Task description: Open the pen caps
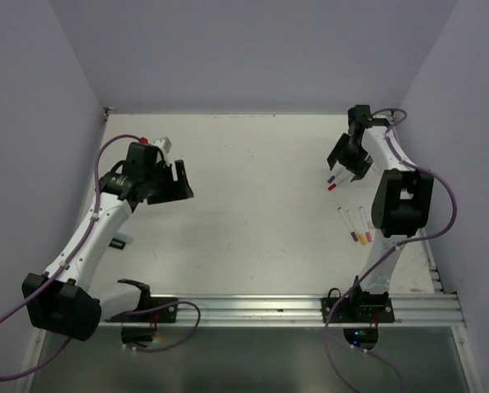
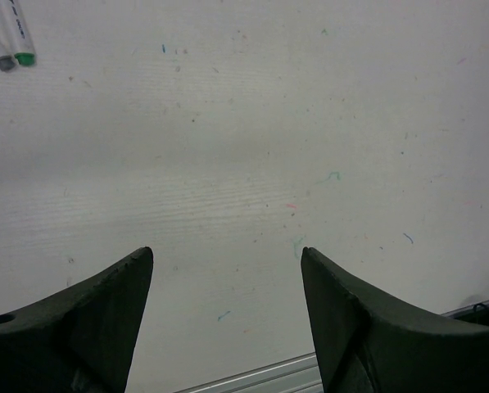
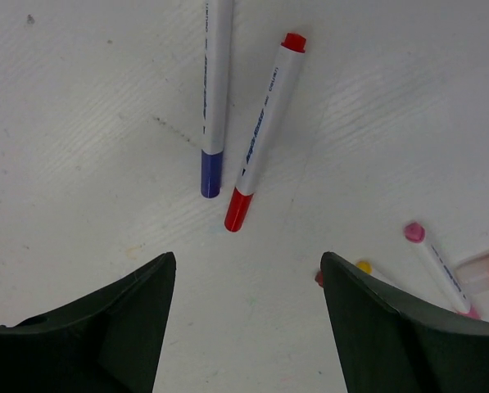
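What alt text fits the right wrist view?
Right end effector open and empty over a white table, facing two capped pens lying side by side, blue cap and red cap nearest. A pink-ended pen and others lie at the right edge.

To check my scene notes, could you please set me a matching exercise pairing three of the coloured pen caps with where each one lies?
Things:
1. stubby blue plastic pen cap
2. stubby red plastic pen cap
3. stubby green plastic pen cap

Places:
A. top left corner of the left wrist view
B. right wrist view, on the pen running straight up the picture
C. right wrist view, on the tilted pen

Pairs: 1-B; 2-C; 3-A
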`<action>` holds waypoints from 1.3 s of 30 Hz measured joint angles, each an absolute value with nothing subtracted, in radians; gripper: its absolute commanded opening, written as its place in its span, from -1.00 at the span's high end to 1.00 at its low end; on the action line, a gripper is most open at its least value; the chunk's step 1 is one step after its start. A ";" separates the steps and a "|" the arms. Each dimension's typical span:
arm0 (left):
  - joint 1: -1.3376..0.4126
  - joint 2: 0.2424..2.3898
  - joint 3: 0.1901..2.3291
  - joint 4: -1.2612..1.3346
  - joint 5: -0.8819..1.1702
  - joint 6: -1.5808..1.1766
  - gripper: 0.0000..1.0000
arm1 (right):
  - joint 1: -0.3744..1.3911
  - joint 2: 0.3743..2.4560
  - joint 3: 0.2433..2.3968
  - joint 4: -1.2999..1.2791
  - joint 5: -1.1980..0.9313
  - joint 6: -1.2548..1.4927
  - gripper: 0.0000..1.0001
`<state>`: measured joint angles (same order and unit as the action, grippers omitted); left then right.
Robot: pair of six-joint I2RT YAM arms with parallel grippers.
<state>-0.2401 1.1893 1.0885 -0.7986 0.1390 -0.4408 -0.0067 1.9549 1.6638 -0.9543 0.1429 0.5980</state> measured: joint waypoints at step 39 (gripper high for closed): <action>-0.250 1.218 1.088 -0.796 0.159 -0.444 -0.47 | -0.096 2.088 1.538 -0.696 0.123 0.611 0.81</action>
